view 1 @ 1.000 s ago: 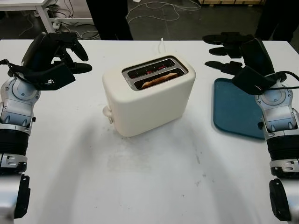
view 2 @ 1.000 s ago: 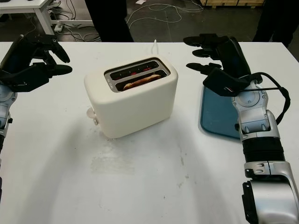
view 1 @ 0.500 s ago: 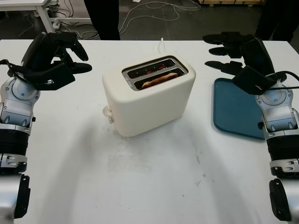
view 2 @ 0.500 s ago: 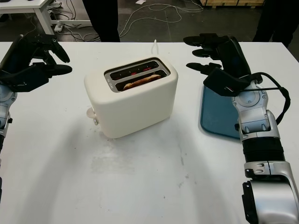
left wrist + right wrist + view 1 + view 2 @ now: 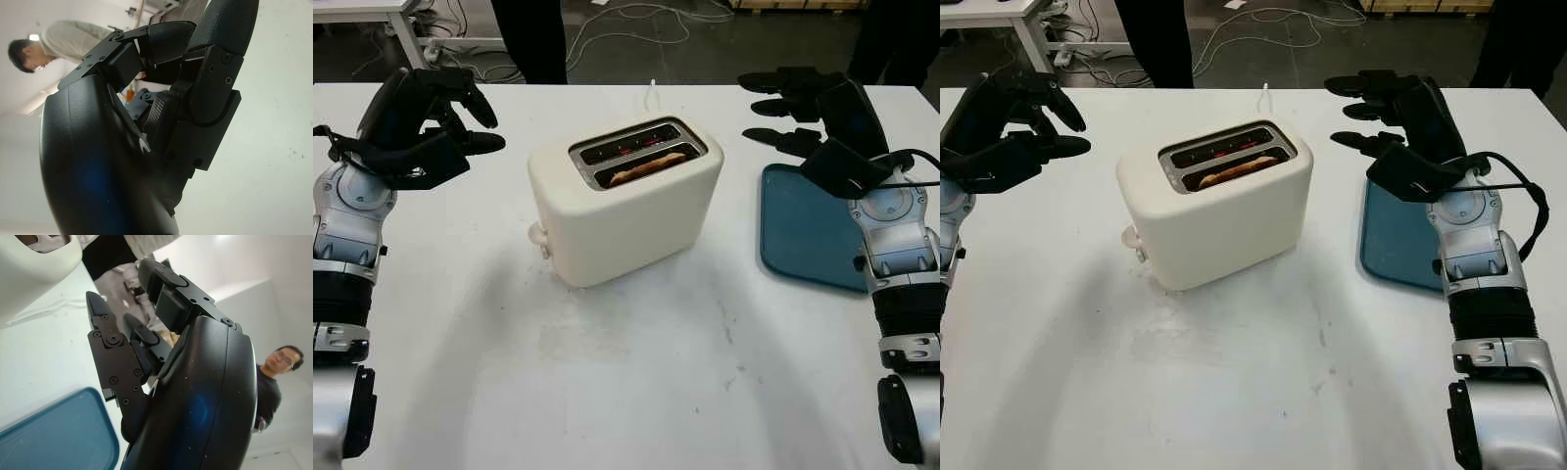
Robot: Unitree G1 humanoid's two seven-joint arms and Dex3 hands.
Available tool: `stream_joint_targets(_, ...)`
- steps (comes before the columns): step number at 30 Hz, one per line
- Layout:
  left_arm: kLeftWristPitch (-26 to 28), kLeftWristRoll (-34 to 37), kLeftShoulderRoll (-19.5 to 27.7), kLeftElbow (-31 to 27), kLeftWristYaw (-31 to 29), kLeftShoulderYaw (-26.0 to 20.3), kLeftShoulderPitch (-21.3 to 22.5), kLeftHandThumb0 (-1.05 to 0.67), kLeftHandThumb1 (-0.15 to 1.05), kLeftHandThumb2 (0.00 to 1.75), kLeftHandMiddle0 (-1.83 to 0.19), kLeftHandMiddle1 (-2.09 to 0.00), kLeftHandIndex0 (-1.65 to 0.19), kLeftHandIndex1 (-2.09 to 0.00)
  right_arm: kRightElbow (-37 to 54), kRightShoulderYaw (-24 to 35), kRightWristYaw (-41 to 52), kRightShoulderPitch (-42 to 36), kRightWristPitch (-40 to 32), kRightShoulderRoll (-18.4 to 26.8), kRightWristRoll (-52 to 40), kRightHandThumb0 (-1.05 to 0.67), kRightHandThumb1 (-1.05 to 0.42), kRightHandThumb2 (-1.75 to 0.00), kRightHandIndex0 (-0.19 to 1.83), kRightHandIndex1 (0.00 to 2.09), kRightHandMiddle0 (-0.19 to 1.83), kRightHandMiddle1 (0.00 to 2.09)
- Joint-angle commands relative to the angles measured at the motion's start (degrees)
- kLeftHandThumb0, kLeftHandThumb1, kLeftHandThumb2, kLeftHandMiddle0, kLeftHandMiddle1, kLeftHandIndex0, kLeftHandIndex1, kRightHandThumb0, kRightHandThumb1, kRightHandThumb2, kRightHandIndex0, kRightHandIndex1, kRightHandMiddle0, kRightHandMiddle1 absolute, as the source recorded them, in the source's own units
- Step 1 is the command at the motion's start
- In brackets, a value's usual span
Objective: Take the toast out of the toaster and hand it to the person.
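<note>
Sitting edge-up in the toaster's (image 5: 625, 201) near slot, toast (image 5: 646, 167) ran lengthwise along it. Your nearly closed left hand (image 5: 431, 117) and open right hand (image 5: 803, 108) hovered either side, unchanged from before.

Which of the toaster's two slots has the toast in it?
The slot nearer the robot holds the toast; the far slot of the toaster shows just glowing red elements.
</note>
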State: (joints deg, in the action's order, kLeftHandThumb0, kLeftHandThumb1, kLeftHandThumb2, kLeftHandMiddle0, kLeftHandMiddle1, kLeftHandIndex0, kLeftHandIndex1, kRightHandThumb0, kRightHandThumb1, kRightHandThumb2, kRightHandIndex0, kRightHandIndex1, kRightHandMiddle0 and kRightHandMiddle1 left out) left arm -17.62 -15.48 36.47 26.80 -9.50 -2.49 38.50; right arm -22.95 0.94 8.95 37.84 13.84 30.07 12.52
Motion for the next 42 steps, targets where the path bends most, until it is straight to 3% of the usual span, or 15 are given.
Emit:
stream_joint_targets(1,-0.8,1.0,0.2,0.4,0.3,-0.7,-0.2,-1.05,0.89,0.00,-0.96,-1.20,-0.81,-1.23,-0.7,0.0,0.0,-0.4,0.4,-0.5,-0.4,-0.18,-0.81,0.00,0.91,0.00,0.80,0.00)
stream_joint_targets(42,0.3,0.7,0.3,-0.1,0.6,-0.4,-0.4,-1.05,0.88,0.00,-0.96,-1.20,-0.81,-1.23,0.7,0.4,1.8,-1.0,-1.8,-0.6,-1.5,-0.19,-0.84,0.00,0.88,0.00,0.77,0.00)
